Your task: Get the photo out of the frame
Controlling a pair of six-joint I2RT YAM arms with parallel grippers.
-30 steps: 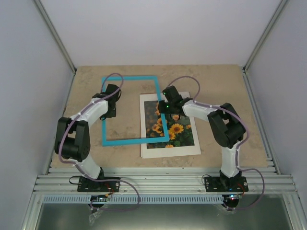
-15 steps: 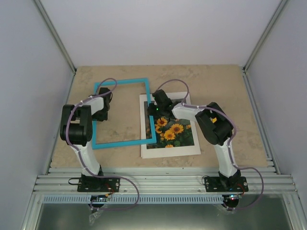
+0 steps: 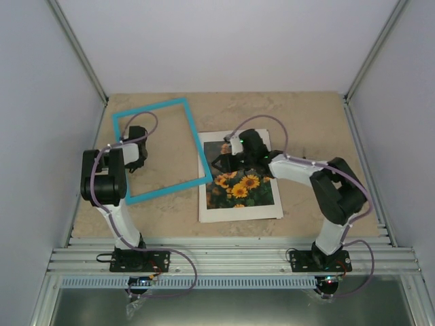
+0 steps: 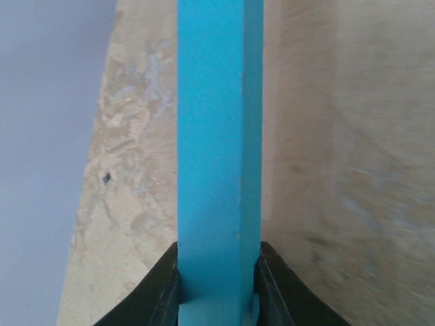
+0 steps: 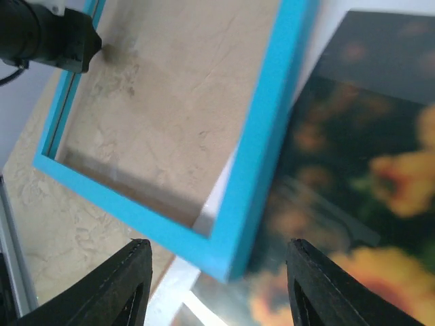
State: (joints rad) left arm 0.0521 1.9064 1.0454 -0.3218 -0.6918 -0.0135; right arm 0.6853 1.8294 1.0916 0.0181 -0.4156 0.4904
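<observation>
Jaws of the left gripper [image 4: 219,288]: clenched on the frame [image 4: 217,136]; the turquoise bar sits tight between the two black fingers [image 4: 160,292].
Jaws of the right gripper [image 5: 217,285]: released; the two fingers stand well apart and nothing is between them.
Photo [image 3: 246,187]: it lies flat on the table [image 3: 312,122], in front of the right arm, with the sunflower side up. It is outside the frame and rests on a white sheet [image 3: 238,214] that shows as a border around it.
Right gripper, place: above the far left part of the photo, near the right rail of the frame, touching neither of them.
Frame, place: left of the photo and turned at an angle. Its near right corner is over the left edge of the white sheet. The table surface shows through its opening.
Left gripper, place: at the left rail of the frame, towards the far left side of the table.
</observation>
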